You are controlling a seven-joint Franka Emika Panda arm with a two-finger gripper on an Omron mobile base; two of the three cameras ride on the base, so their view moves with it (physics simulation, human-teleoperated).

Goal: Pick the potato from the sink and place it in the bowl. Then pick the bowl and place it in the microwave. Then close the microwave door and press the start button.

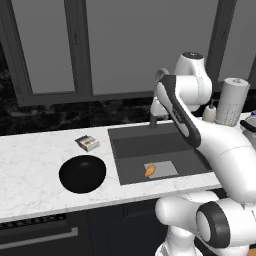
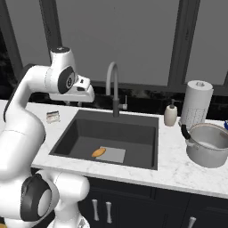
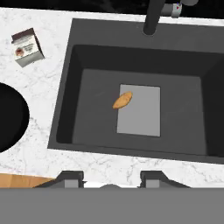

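The small orange-tan potato (image 3: 123,100) lies on the floor of the dark grey sink (image 3: 183,109), at the left edge of a light grey plate. It is also in the left base view as potato (image 1: 150,170) and in the right base view as potato (image 2: 99,152). The glossy black bowl (image 1: 82,173) stands on the white counter left of the sink (image 1: 145,145); its rim shows as bowl (image 3: 11,118). My gripper (image 3: 111,178) hangs open and empty, high above the sink's near-left part and looking straight down. The microwave and its door are out of view.
A small box (image 1: 87,143) lies on the counter behind the bowl. The gooseneck faucet (image 2: 113,84) rises behind the basin. A soap dispenser (image 2: 170,115), a paper towel roll (image 2: 196,104) and a steel pot (image 2: 208,144) stand to the sink's right.
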